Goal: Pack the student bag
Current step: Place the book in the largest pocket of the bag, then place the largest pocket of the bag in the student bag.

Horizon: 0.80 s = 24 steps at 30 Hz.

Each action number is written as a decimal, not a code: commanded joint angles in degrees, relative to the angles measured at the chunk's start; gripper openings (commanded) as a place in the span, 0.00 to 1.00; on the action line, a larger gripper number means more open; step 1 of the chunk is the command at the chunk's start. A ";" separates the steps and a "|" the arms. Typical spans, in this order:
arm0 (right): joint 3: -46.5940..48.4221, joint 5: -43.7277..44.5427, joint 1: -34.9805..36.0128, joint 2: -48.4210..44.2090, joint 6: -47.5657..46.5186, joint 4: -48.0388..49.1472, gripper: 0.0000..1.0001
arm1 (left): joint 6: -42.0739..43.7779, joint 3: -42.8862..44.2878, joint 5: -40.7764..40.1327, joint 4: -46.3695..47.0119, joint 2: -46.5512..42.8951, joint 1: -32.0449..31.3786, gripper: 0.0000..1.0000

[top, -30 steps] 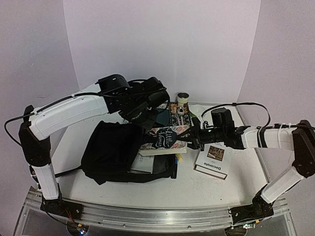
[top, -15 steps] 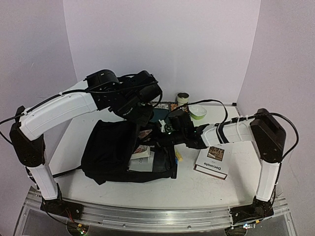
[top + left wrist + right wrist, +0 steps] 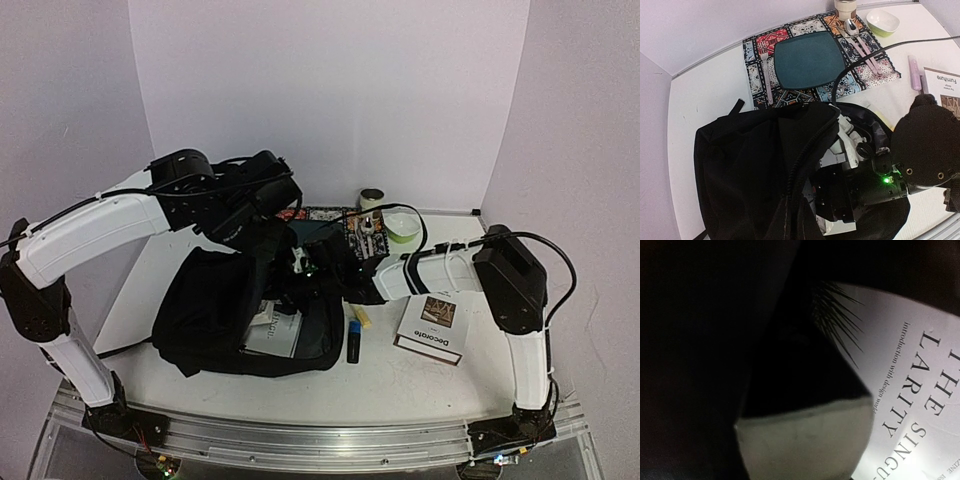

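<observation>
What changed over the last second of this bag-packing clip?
The right arm swung leftward, carrying the patterned book into the student bag; the book is now mostly out of sight. The left pincer drew the opening leftward, grip unchanged. Decorate booklet and placemat stayed put.

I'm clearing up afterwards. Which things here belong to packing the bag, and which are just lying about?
Job: student bag, magazine inside it; probably Decorate book, yellow pen, dark marker.
Lying about: placemat, plate, bowl, cup, cutlery.
</observation>
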 commanded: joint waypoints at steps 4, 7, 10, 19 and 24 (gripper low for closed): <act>1.80 2.34 1.55 -5.17 -10.89 -10.99 0.53 | -2.48 -4.22 -2.46 1.68 -5.95 2.03 0.00; 1.15 1.85 1.55 -7.06 -13.17 -13.58 0.62 | -2.35 -5.24 -2.16 1.70 -6.67 2.83 0.00; 0.34 2.66 1.64 -8.97 -15.26 -15.88 0.68 | -2.12 -5.92 -1.33 1.78 -6.64 3.38 0.00; -0.15 8.55 1.72 -15.30 -24.10 -27.24 0.83 | -0.87 -5.09 2.18 2.58 -4.15 3.57 0.05; -2.00 13.60 1.55 -19.06 -28.80 -33.04 0.88 | 0.15 -3.92 3.84 4.01 -4.11 3.57 0.16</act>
